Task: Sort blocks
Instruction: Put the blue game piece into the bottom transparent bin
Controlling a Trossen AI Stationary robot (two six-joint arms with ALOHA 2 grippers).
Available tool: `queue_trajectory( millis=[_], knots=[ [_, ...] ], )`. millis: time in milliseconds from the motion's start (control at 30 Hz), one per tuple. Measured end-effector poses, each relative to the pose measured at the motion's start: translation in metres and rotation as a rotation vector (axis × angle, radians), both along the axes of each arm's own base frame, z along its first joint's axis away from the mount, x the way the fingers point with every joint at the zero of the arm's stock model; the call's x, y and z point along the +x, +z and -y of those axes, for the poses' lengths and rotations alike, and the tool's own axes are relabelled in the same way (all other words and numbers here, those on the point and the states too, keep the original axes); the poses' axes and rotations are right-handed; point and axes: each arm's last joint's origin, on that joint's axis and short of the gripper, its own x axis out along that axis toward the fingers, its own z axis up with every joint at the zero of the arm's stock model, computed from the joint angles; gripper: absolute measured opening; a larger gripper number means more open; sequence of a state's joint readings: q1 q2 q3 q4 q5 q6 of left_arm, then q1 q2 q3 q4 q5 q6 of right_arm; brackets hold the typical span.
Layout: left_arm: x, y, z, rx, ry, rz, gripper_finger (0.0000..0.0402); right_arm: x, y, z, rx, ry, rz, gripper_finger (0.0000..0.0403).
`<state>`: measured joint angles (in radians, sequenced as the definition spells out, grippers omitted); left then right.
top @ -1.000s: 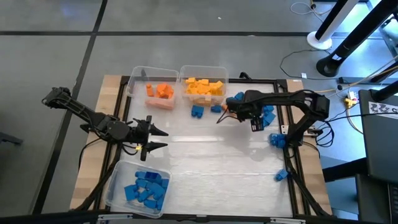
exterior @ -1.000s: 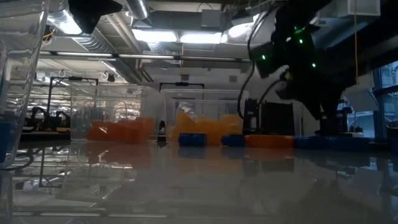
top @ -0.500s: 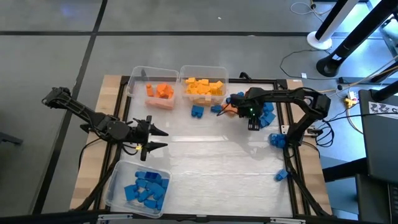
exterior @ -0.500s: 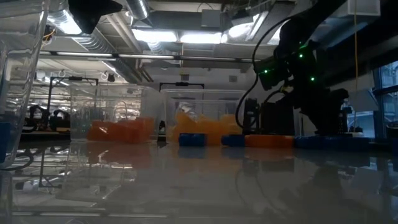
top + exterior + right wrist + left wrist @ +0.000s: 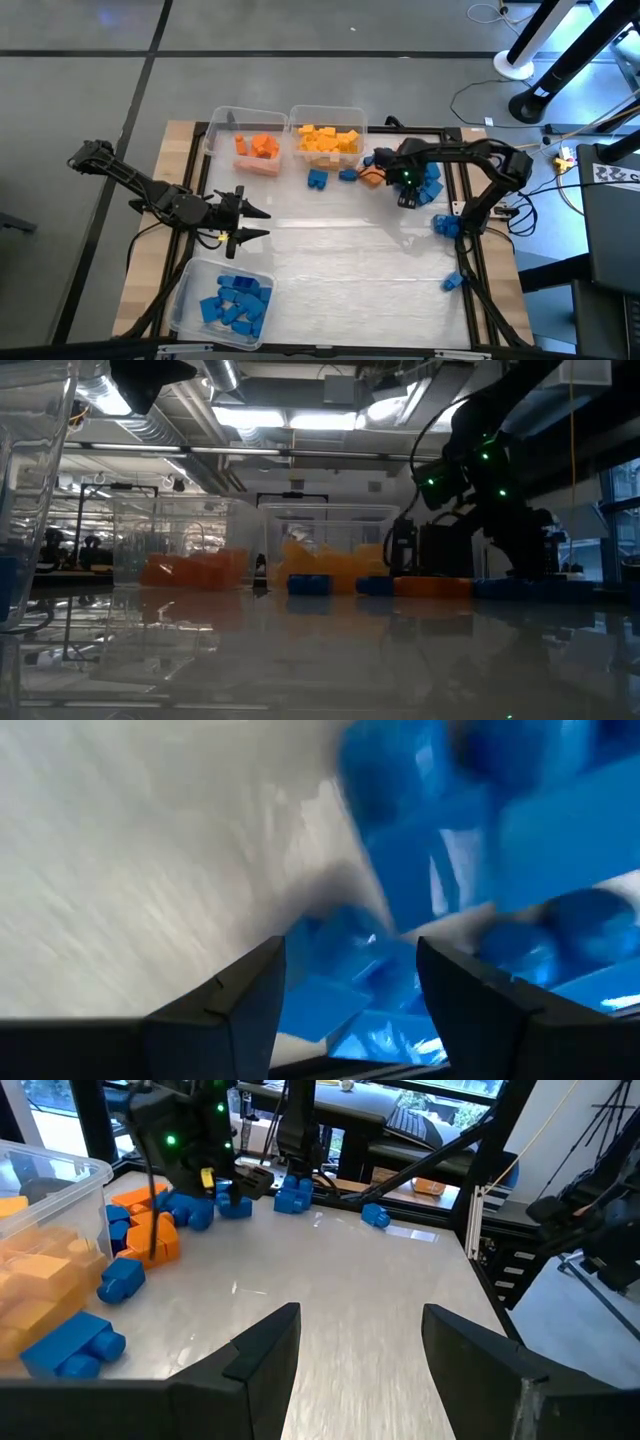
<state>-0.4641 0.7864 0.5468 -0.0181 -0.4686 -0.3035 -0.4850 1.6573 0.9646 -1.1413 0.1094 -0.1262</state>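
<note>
Blocks: loose blue and orange heap at the tabletop's far right; most others sorted into three bins.
Right gripper: down in the blue heap, fingers spread, a blue block between them, not clamped.
Left gripper: near the blue bin, fingers released, empty.
</note>
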Motion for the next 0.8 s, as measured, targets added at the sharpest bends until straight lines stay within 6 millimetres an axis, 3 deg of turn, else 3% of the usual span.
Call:
queue_trajectory(
  millis=[267,567,800],
  knots=[
    [0.000,0.000,0.000,0.023,-0.005,-0.001,0.0198,-0.018,-0.029,-0.010,0.017,-0.025,-0.030,0.0225],
    [0.000,0.000,0.000,0.018,-0.004,0.000,0.0198,-0.022,-0.035,-0.013,0.040,-0.053,-0.019,0.0223],
    [0.000,0.000,0.000,0.017,-0.004,0.000,0.0198,-0.022,-0.036,-0.014,0.068,-0.067,-0.005,0.0155]
  ],
)
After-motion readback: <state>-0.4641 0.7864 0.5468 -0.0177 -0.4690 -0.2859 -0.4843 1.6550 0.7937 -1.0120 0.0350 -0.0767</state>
